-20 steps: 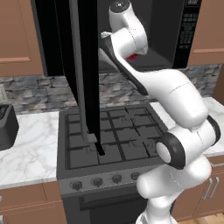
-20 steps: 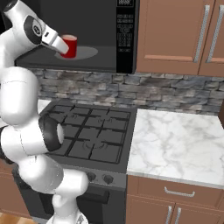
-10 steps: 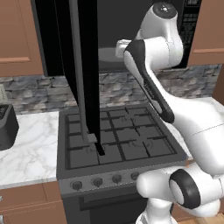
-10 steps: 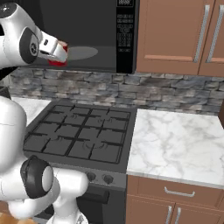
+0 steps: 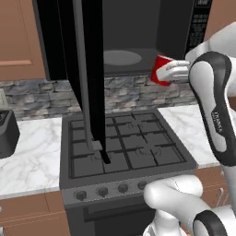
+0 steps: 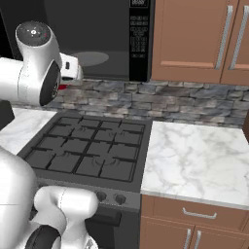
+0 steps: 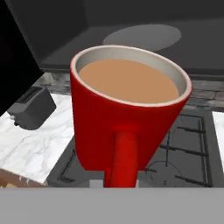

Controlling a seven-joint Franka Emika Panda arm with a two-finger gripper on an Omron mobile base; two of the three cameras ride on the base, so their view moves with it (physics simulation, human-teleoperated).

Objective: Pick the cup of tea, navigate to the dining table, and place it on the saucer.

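The cup of tea [image 5: 160, 76] is a glossy red mug held in the air in front of the open microwave's mouth, above the back of the stove. My gripper [image 5: 169, 75] is shut on its handle side, with the white hand to the cup's right. In the hand view the cup of tea [image 7: 127, 118] looms close, tilted, with brown tea up to near the pale rim and its handle [image 7: 124, 157] pointing toward the camera. A sliver of the red cup [image 6: 63, 87] peeks out below the arm's big joint. The dining table and the saucer are out of view.
The microwave's dark door [image 5: 90, 69] hangs open to the left over the gas stove [image 5: 124, 147]. A grey turntable plate [image 5: 122, 57] lies inside. A dark toaster [image 5: 7, 133] stands on the left marble counter; more marble counter [image 6: 194, 155] lies right of the stove under wooden cabinets.
The arm has swung round, carrying the cup out and down from the microwave's mouth, toward the right in the left base view. The base and the kitchen have stayed put.
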